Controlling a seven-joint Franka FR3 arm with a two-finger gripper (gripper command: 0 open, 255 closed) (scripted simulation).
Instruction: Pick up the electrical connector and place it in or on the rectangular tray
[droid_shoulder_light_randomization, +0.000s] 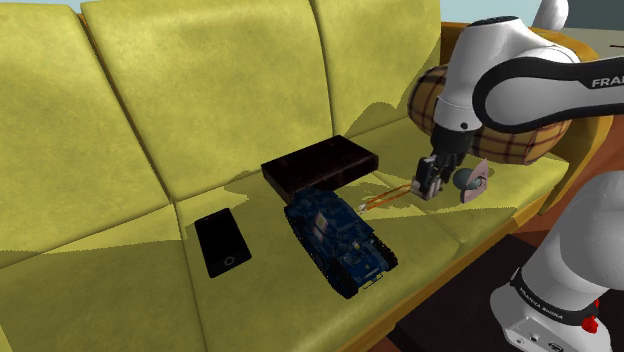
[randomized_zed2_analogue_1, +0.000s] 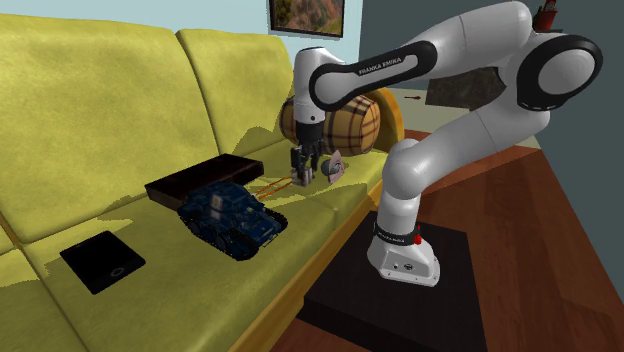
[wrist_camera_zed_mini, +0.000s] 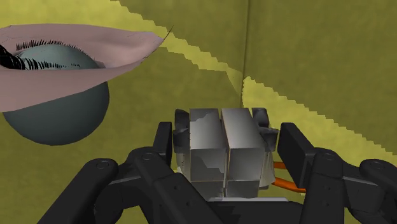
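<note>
In the wrist view my gripper (wrist_camera_zed_mini: 226, 167) is shut on the electrical connector (wrist_camera_zed_mini: 226, 147), a grey metal block with orange wires; a black finger (wrist_camera_zed_mini: 159, 167) presses each side. In the shoulder view the gripper (droid_shoulder_light_randomization: 430, 188) points down at the yellow sofa seat, and the connector's orange wires (droid_shoulder_light_randomization: 383, 198) trail toward the dark rectangular tray (droid_shoulder_light_randomization: 320, 165). From the second exterior view the gripper (randomized_zed2_analogue_1: 302, 178) stands just right of the wires (randomized_zed2_analogue_1: 268, 186) and the tray (randomized_zed2_analogue_1: 200, 178). I cannot tell whether the connector is off the cushion.
A blue toy tank (droid_shoulder_light_randomization: 340, 238) sits in front of the tray, and a flat black tablet (droid_shoulder_light_randomization: 222, 241) lies further left. A grey ball with a pink lid (droid_shoulder_light_randomization: 470, 180) rests close beside the gripper. A plaid bolster (droid_shoulder_light_randomization: 500, 125) leans on the armrest.
</note>
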